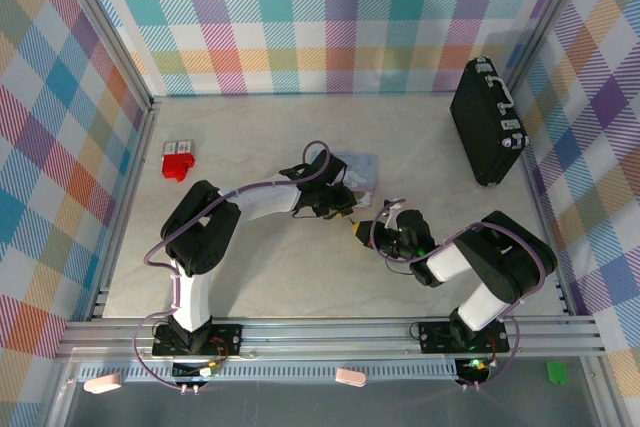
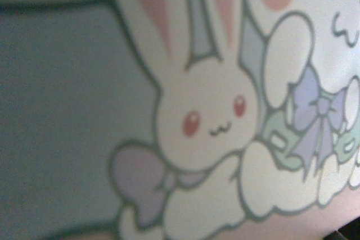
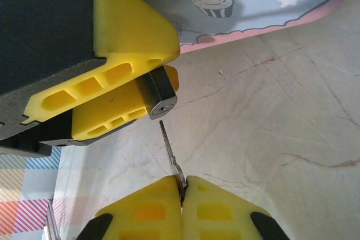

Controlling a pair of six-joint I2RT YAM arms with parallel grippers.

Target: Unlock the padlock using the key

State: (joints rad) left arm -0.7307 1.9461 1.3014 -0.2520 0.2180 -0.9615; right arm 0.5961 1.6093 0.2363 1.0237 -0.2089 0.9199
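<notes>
In the right wrist view the tiny black padlock (image 3: 155, 89) is pinched between the yellow fingers (image 3: 121, 29) of my left gripper (image 3: 163, 76), which is shut on it. Its silvery keyhole end (image 3: 163, 107) faces down toward the key. The thin metal key (image 3: 169, 145) sticks up from my right gripper (image 3: 181, 186), which is shut on its head. The key's tip stops just short of the keyhole, a little to one side, not touching. From above, the two grippers meet at mid-table, left (image 1: 345, 213) and right (image 1: 370, 232).
The pale blue tin with the bunny lid (image 1: 358, 169) lies right behind the left gripper, close under the left wrist camera (image 2: 202, 116). A black briefcase (image 1: 487, 122) stands at the back right, a small red block (image 1: 178, 160) at the left. Plaid walls enclose the marble table (image 3: 281, 111).
</notes>
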